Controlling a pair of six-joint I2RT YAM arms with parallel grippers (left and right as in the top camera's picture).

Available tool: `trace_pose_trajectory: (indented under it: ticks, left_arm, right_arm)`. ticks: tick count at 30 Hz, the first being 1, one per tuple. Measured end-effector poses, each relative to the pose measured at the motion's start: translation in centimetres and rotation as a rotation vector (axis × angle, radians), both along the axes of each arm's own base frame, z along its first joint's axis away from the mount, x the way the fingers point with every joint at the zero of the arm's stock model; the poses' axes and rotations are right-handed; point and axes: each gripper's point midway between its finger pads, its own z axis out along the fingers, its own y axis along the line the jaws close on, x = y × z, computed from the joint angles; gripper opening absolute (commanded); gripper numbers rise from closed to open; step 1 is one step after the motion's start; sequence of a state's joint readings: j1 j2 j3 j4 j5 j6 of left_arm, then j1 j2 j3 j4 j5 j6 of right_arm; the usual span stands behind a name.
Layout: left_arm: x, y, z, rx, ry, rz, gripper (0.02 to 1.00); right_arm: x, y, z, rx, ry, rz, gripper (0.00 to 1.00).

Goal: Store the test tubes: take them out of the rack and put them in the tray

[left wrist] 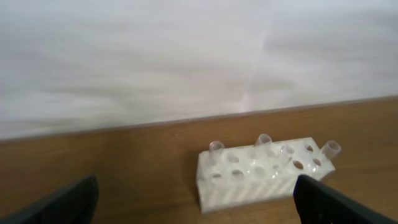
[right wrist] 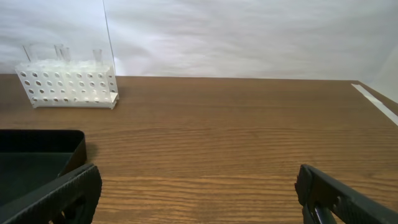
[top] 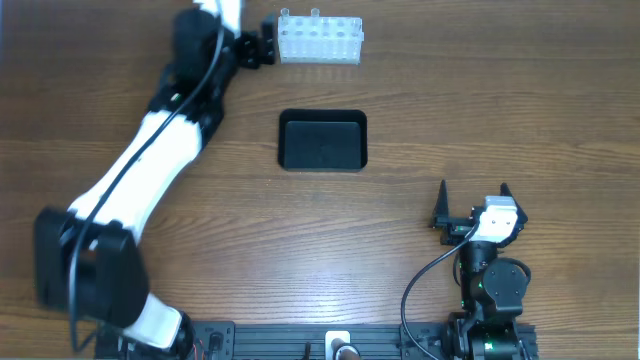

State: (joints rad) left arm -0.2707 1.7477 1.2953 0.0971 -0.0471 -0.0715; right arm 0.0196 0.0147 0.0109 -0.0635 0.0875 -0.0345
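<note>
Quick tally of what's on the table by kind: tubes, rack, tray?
test tubes: 4, as far as the wrist views show, all standing in the rack
rack: 1, white
tray: 1, black, nothing in it
Total: 6

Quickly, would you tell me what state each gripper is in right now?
Left gripper: open, holding nothing.
Right gripper: open, holding nothing.
</note>
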Motion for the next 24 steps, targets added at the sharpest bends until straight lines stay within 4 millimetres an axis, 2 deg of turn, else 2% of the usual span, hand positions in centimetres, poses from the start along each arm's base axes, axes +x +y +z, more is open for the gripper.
trace_pose_trajectory:
  ticks: [4,11,19,24]
  left_arm:
    - [2.5,-1.5,-1.8,0.005,0.09,0.011,0.998]
    - [6.3,-2.2,-3.9,-0.011,0.145,0.048,0.998]
    - [8.9,-3.4,-7.9,0.003,0.207,0.058,0.998]
    - [9.9,-4.4,-9.0,0.007,0.207,0.069,0.993]
  right_arm:
    - [0.0,0.0,0.0,0.0,0.0,0.0,0.993]
    - [0.0,0.0,0.0,0.0,0.0,0.0,0.993]
    - [0.0,0.0,0.0,0.0,0.0,0.0,0.991]
    - [0.0,0.0,0.0,0.0,0.0,0.0,0.993]
